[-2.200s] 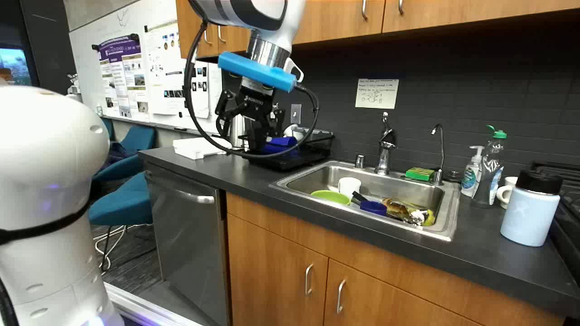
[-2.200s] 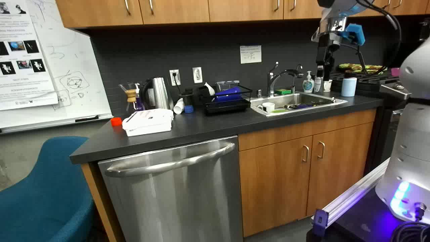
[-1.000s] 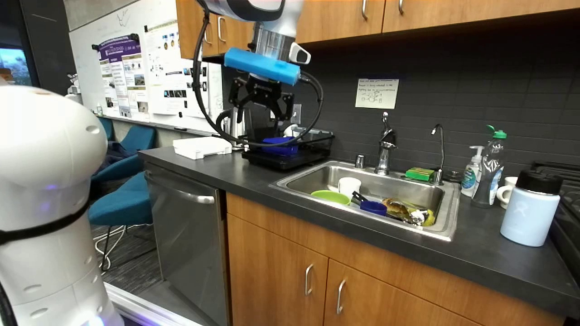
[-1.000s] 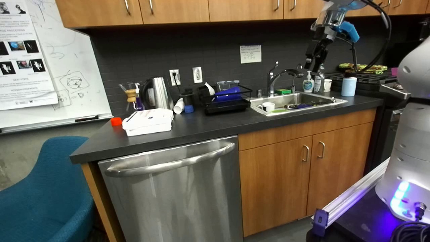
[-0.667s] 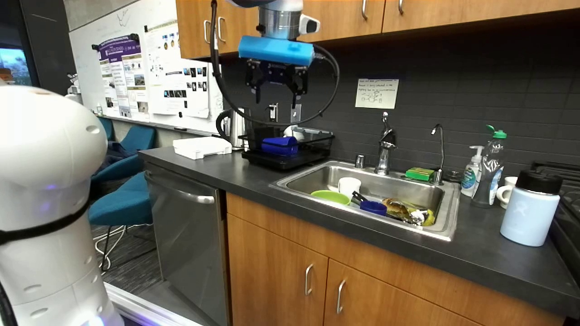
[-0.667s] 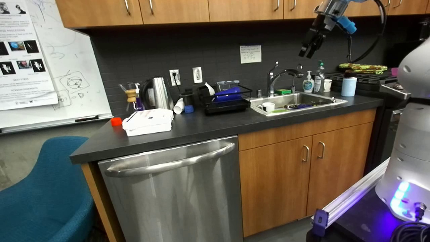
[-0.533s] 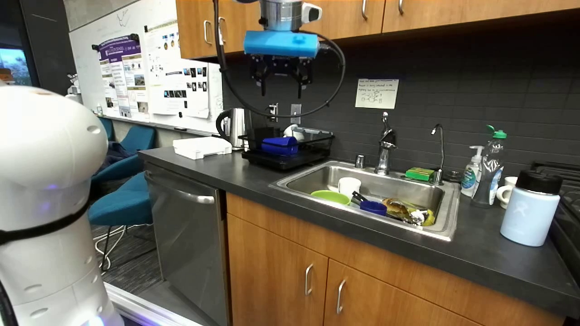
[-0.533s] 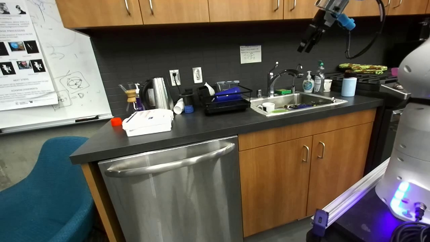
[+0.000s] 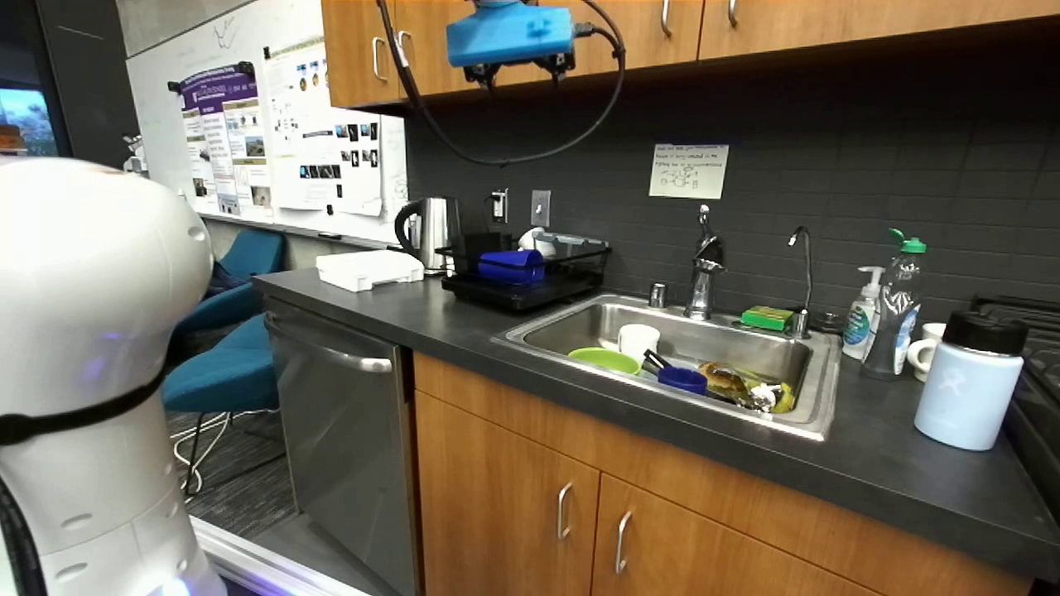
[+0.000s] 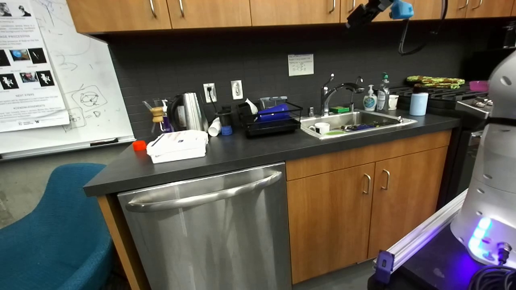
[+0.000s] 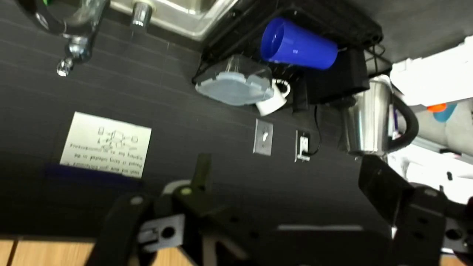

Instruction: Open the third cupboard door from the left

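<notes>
Gripper (image 11: 287,162) observed released, jaws spread, standing apart from the silver handle (image 10: 332,5) of the closed third cupboard door (image 10: 292,13).

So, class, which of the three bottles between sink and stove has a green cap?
The clear bottle, between the pump bottle and the blue bottle. Only its cap is green; the pump bottle's is white, the blue bottle's black.

A dark countertop (image 9: 447,329) bears box (image 9: 370,271), rack (image 10: 272,128), bottle (image 9: 967,397).
</notes>
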